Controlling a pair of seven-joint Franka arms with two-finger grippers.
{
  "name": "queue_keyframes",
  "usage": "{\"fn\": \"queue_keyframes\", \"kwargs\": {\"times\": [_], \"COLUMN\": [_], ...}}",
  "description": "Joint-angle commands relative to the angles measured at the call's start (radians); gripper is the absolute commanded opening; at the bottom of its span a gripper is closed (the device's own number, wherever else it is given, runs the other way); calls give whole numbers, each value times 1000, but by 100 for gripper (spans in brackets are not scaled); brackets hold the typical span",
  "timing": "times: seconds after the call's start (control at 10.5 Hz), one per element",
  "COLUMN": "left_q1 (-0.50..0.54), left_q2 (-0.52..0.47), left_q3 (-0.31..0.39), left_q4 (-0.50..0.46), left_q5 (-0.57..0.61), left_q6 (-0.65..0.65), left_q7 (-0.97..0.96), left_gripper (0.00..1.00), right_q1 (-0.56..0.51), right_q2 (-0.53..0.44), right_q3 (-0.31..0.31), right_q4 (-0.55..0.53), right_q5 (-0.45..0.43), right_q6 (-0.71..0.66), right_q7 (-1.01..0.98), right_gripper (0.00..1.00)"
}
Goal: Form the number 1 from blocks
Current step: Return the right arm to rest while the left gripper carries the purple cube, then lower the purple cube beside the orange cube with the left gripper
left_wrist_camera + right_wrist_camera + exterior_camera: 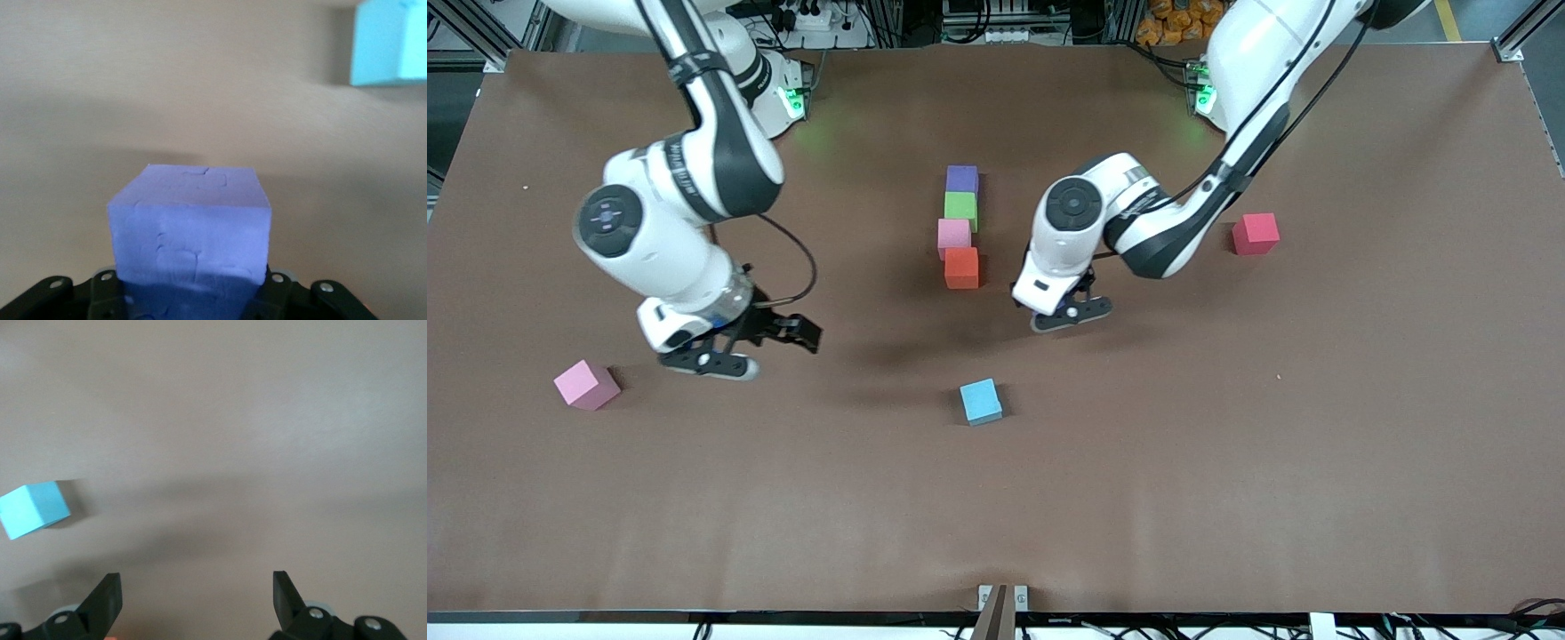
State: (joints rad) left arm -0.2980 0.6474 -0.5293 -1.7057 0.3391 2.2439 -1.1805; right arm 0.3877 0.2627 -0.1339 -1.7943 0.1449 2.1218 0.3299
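Four blocks form a column mid-table: purple (pixel 961 179), green (pixel 961 207), pink (pixel 953 235) and orange (pixel 961 267), the orange one nearest the front camera. My left gripper (pixel 1069 313) hovers beside the orange block, toward the left arm's end, shut on a blue-purple block (pixel 190 227) that the hand hides in the front view. A light blue block (pixel 981 401) (pixel 390 43) (pixel 33 510) lies nearer the front camera. The right gripper (pixel 756 348) (pixel 197 587) hangs open and empty over bare table.
A red block (pixel 1256 233) sits toward the left arm's end of the table. A second pink block (pixel 586 384) lies toward the right arm's end, close to the right gripper. The brown table (pixel 1227 462) stretches wide toward the front camera.
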Motion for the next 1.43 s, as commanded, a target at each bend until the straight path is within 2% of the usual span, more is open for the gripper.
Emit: {"fn": "queue_keyframes", "kwargs": {"times": [0.0, 0.19, 0.38, 0.57, 0.86, 1.33], "left_q1": [-113, -205, -266, -282, -317, -369], "left_q2": [99, 141, 199, 222, 250, 255], "left_q3": [73, 156, 204, 212, 212, 212], "left_q4": [164, 231, 313, 340, 386, 397], "left_q5": [31, 21, 20, 20, 20, -8], "left_q6": [-63, -63, -63, -63, -58, -58], "left_q7": [18, 18, 16, 19, 12, -8], "left_gripper": [0, 0, 0, 0, 0, 0], "right_q1": [-36, -76, -131, -176, -271, -315], "right_q2": [0, -14, -68, -112, -140, -165], "right_q3": [14, 16, 19, 33, 85, 86], "right_q4": [65, 72, 73, 75, 75, 131], "right_q5": [-50, -53, -56, -106, -117, -120], "right_q6": [-65, -66, -126, -151, -161, -322], "right_q7": [-28, -44, -63, -110, -202, -201], "right_gripper": [100, 100, 100, 100, 100, 100]}}
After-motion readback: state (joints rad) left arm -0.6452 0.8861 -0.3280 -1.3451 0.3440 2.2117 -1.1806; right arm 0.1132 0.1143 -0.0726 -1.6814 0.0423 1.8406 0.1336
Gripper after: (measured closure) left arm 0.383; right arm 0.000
